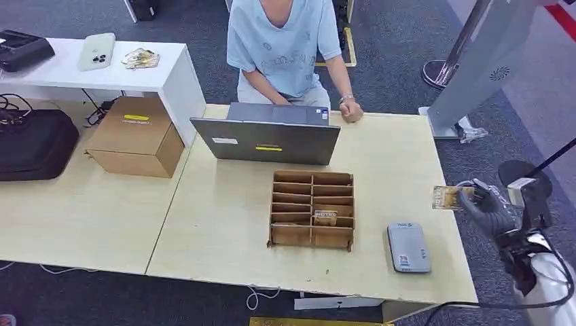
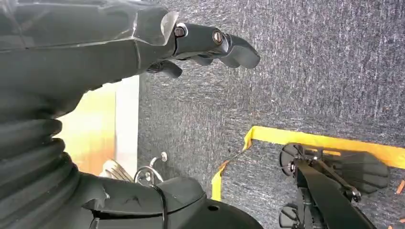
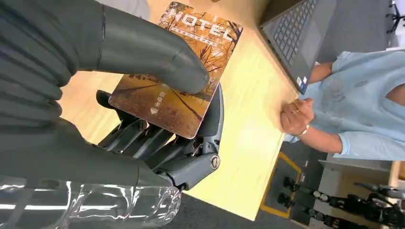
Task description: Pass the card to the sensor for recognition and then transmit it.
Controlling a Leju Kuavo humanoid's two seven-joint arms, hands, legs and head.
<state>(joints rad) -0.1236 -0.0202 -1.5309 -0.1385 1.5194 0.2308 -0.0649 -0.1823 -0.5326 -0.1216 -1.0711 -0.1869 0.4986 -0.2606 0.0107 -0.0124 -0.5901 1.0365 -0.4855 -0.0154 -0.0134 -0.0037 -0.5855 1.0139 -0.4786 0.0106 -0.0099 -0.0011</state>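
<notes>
My right hand hovers past the table's right edge and holds an orange hotel card flat, its free end reaching back over the tabletop. In the right wrist view the thumb presses the card down onto the fingers beneath it. The grey card sensor lies on the table near the front right corner, in front of and to the left of the card. My left hand hangs over dark carpet with fingers loosely curled and holds nothing.
A cardboard slotted organiser stands mid-table with another card in it. An open laptop sits behind it, and a person in a light blue shirt rests a fist on the table. A cardboard box sits at the left.
</notes>
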